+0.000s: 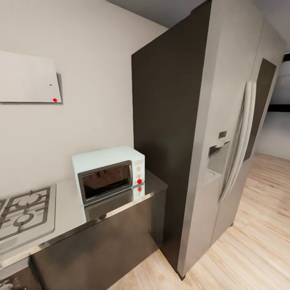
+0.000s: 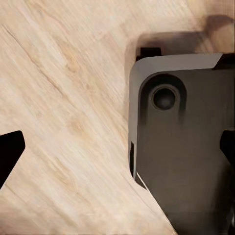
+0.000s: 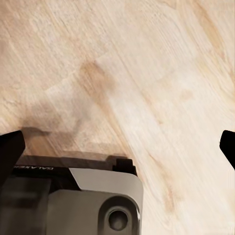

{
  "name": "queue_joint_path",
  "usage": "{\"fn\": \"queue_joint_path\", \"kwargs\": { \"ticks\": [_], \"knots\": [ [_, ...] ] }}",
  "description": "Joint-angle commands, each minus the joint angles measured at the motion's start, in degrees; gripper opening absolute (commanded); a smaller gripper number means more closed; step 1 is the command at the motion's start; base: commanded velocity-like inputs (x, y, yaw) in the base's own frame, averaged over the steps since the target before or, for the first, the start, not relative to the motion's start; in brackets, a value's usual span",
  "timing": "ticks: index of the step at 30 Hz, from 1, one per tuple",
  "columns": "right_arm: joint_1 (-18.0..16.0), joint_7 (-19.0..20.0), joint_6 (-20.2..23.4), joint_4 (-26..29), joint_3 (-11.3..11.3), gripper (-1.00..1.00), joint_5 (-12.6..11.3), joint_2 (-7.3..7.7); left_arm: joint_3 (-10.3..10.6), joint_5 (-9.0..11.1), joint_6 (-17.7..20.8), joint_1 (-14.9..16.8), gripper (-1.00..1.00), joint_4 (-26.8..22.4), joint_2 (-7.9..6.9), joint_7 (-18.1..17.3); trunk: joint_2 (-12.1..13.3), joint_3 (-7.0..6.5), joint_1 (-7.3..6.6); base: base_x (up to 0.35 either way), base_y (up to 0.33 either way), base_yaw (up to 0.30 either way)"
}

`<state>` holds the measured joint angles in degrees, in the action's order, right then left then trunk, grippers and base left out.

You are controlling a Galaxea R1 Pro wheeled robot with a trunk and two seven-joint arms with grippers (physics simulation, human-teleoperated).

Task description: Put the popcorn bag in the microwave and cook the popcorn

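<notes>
The pale-blue microwave [image 1: 108, 173] stands on the grey countertop [image 1: 68, 219] against the wall, beside the fridge. Its dark glass door is shut, and a red light glows on its white side panel. The popcorn bag and the popcorn are out of view. My left gripper [image 2: 117, 152] hangs open over the wood floor, its black fingertips [image 2: 10, 156] wide apart with nothing between them. My right gripper [image 3: 119, 149] is open too, with its fingertips [image 3: 10, 152] at the picture's edges above bare floor.
A gas hob [image 1: 24, 211] is set into the countertop left of the microwave, under a white hood [image 1: 28, 78]. A tall steel fridge [image 1: 225, 133] rises right of the counter. Light wood floor [image 1: 249, 241] stretches past it. My grey base [image 2: 186, 147] [image 3: 73, 200] shows below both grippers.
</notes>
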<state>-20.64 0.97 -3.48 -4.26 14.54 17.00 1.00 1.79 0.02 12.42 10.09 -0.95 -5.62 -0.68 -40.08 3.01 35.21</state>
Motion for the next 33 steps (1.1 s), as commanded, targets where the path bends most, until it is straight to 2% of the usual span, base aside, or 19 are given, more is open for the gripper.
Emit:
{"fn": "queue_joint_path", "kwargs": {
  "ticks": [1,2,5,27,33],
  "knots": [
    [-0.1,0.1,-1.3,-0.2,0.5,1.00,0.4,0.05,0.2,0.0,2.3,-0.4,1.00,-0.1,0.32,-0.1,-0.1,0.09,0.02,0.000,0.000,0.216],
    [-0.1,0.1,-2.8,-0.2,0.5,1.00,0.4,0.06,0.2,0.0,4.8,-1.1,1.00,-0.1,1.49,-0.1,-0.1,0.09,0.02,0.000,0.000,0.239],
    [-0.1,0.1,-3.5,-0.2,0.4,1.00,0.4,0.05,0.2,0.0,5.5,-1.3,1.00,-0.1,2.08,-0.1,-0.1,0.09,0.02,0.000,0.000,0.246],
    [-0.1,0.1,-3.7,-0.2,0.4,1.00,0.4,0.05,0.2,0.0,5.5,-1.4,1.00,-0.2,2.19,-0.2,-0.1,0.09,0.02,0.001,0.000,0.250],
    [-0.1,0.1,-3.8,-0.2,0.4,1.00,0.4,0.05,0.2,0.0,5.5,-1.4,1.00,-0.2,2.19,-0.2,-0.1,0.12,0.02,0.215,-0.089,0.189]
  ]
}}
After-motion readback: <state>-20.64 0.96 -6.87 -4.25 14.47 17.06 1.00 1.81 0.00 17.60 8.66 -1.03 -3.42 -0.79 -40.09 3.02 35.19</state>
